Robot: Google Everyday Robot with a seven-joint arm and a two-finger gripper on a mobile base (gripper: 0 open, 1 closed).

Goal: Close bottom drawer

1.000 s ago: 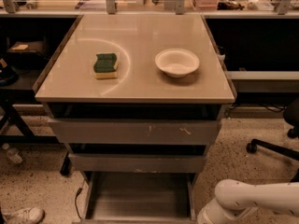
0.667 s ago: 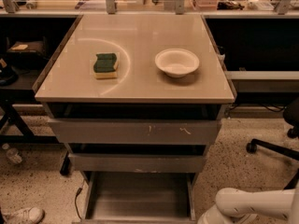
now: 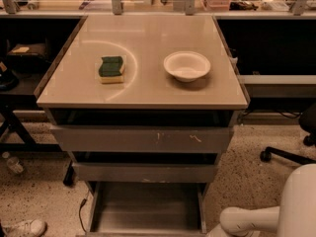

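Note:
The bottom drawer is the lowest and narrowest of three grey drawers under the table. It stands pulled far out, with its flat grey tray showing and its front at the bottom edge of the camera view. My white arm shows at the bottom right, just right of the drawer's right side rail. The gripper itself is out of view below the frame.
The middle drawer and the scratched top drawer stick out slightly. On the table top lie a green-and-yellow sponge and a white bowl. An office chair base stands at the right, and a shoe lies at the bottom left.
My arm has sunk lower toward the bottom right corner. The drawers, sponge and bowl have not moved.

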